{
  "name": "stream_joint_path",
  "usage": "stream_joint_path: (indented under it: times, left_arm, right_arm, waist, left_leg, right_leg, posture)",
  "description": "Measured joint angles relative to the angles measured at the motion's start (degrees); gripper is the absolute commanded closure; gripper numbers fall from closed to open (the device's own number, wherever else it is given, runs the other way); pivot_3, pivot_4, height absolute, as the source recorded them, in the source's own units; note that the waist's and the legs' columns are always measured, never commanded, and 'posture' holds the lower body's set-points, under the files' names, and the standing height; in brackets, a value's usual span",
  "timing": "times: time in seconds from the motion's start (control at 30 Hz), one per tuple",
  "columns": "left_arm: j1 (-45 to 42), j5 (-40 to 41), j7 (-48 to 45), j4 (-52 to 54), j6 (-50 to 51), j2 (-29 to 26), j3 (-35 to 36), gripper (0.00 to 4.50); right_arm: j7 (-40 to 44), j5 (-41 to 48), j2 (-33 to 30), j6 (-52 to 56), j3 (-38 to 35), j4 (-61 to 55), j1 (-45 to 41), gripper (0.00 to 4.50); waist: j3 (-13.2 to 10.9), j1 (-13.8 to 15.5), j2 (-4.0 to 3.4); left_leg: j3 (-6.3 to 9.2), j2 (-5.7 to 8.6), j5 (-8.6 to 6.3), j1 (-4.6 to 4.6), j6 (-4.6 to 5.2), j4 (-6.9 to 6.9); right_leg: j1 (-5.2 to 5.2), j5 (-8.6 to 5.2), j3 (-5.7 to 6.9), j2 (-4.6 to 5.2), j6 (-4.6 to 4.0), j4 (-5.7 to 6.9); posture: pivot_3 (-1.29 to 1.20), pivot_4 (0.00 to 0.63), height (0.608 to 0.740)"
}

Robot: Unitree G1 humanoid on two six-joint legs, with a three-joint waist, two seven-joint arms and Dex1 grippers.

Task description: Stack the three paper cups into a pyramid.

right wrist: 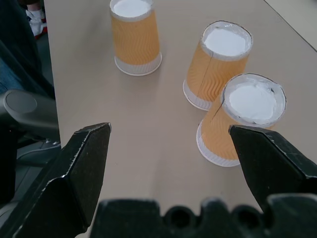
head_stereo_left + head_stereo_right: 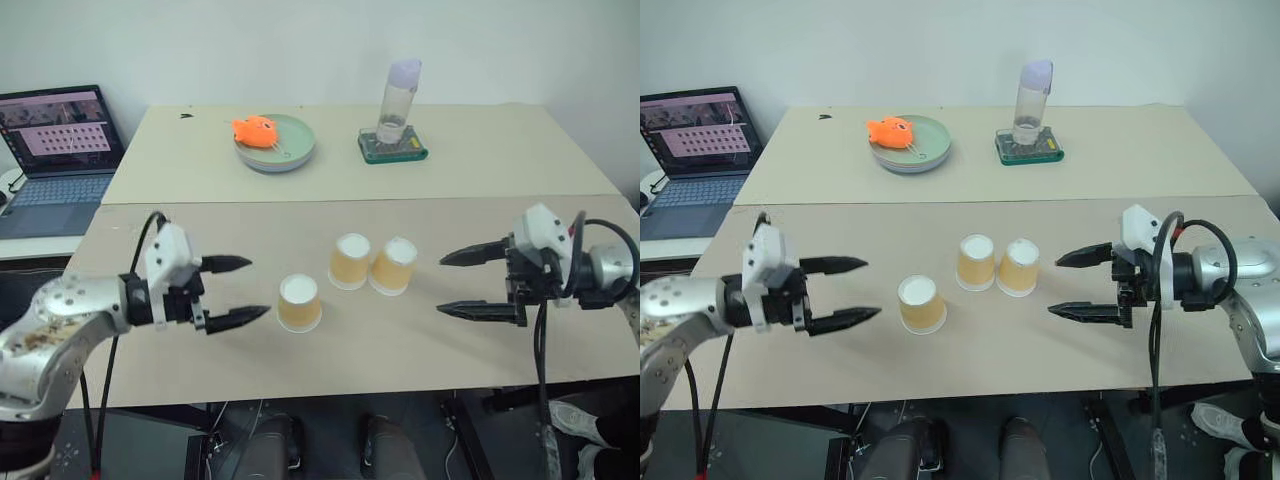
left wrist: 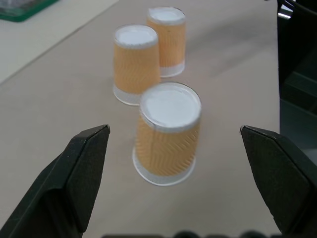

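Item one: we count the three paper cups, all upside down on the near tan table (image 2: 180, 360), white bases up. The left cup (image 2: 299, 303) stands alone, a little nearer the table's front edge. The middle cup (image 2: 350, 261) and the right cup (image 2: 393, 265) sit close together at the rims, the right one leaning slightly; we cannot tell whether they touch. None is stacked yet.

Item two: we note the left gripper (image 2: 240, 292) hovering left of the lone cup, its fingers spread wide and grasping nothing.

Item three: we note the right gripper (image 2: 458, 283) right of the pair, likewise released, fingers apart and empty, pointing toward the cups.

Item four, far table: a green plate (image 2: 290, 150) bearing an orange toy fish (image 2: 254, 130), and a clear bottle (image 2: 398, 100) on a green coaster (image 2: 393, 148).

Item five: an open laptop (image 2: 55, 150) at the left.
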State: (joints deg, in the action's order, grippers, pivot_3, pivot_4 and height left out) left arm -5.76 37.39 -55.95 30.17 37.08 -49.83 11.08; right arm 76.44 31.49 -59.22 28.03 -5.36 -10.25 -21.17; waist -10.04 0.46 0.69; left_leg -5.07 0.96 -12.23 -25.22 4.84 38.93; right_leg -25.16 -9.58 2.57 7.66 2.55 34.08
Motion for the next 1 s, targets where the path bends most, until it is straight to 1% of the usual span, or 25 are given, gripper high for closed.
stream_joint_path:
  times: [0.13, 0.2, 0.27, 0.43, 0.53, 0.73, 1.0]
  left_arm:
    - [2.2, -3.3, 0.9, 0.5, -3.2, 1.4, -2.7, 0.0]
    - [2.3, -5.4, 1.6, 0.2, -5.4, 3.4, -4.6, 0.0]
    - [1.8, -7.9, 2.3, -1.6, -8.2, 5.1, -7.0, 0.0]
    - [-0.8, -12.6, 2.8, -6.4, -13.5, 7.1, -9.8, 0.0]
    - [-2.5, -13.6, 2.7, -8.6, -15.2, 8.8, -11.5, 0.0]
    - [-5.6, -15.1, 1.8, -11.5, -16.5, 10.5, -13.7, 0.0]
    - [-9.3, -15.8, 1.2, -13.9, -17.1, 12.8, -16.1, 0.0]
  right_arm:
    - [0.5, 0.0, 0.6, -0.2, 0.3, 0.8, -1.0, 0.02]
    - [0.6, 0.0, 0.8, -0.2, 0.4, 0.8, -1.1, 0.02]
    - [0.7, 0.3, 0.9, -0.2, 0.3, 0.8, -1.1, 0.02]
    - [0.4, 0.7, 0.9, -0.1, -0.1, 1.5, -1.0, 0.02]
    - [-0.6, 0.0, 0.9, -0.3, -0.8, 3.4, -1.0, 0.02]
    - [-1.9, -1.5, 0.1, -1.9, -4.5, 6.8, -0.1, 0.02]
    - [-4.5, -3.3, 0.1, -4.3, -7.2, 11.4, 1.7, 0.02]
  waist:
    - [0.0, 0.3, 0.0]
    - [0.0, 0.6, 0.0]
    - [0.0, 0.7, 0.0]
    - [0.0, 0.7, 0.0]
    - [0.0, 0.8, 0.01]
    - [0.0, 0.7, 0.0]
    - [0.0, 0.7, 0.01]
  left_leg:
    - [0.0, 0.03, -0.03, -0.01, 0.02, 0.0]
    - [0.0, 0.06, -0.05, -0.01, 0.02, 0.0]
    - [0.0, 0.08, -0.06, -0.01, 0.03, 0.01]
    - [0.0, 0.07, -0.07, -0.02, 0.04, 0.0]
    - [0.0, 0.1, -0.07, -0.03, 0.07, 0.01]
    - [-0.01, 0.1, -0.07, -0.02, 0.09, 0.02]
    - [-0.02, 0.1, -0.04, -0.02, 0.14, 0.06]
  right_leg:
    - [0.01, 0.0, 0.01, 0.06, -0.02, -0.03]
    - [0.01, 0.01, 0.04, 0.16, -0.01, -0.03]
    - [0.01, 0.01, 0.05, 0.22, -0.01, -0.02]
    - [0.01, 0.02, 0.07, 0.23, -0.01, -0.02]
    - [0.01, 0.05, 0.06, 0.25, 0.03, -0.02]
    - [0.04, 0.09, 0.07, 0.24, 0.11, -0.02]
    - [0.07, 0.2, 0.08, 0.2, 0.29, -0.01]
  posture:
    - [0.0, 0.15, 0.74]
    - [0.0, 0.15, 0.74]
    - [0.0, 0.15, 0.74]
    - [0.0, 0.15, 0.74]
    - [0.0, 0.15, 0.74]
    - [0.0, 0.15, 0.74]
    - [0.0, 0.15, 0.74]
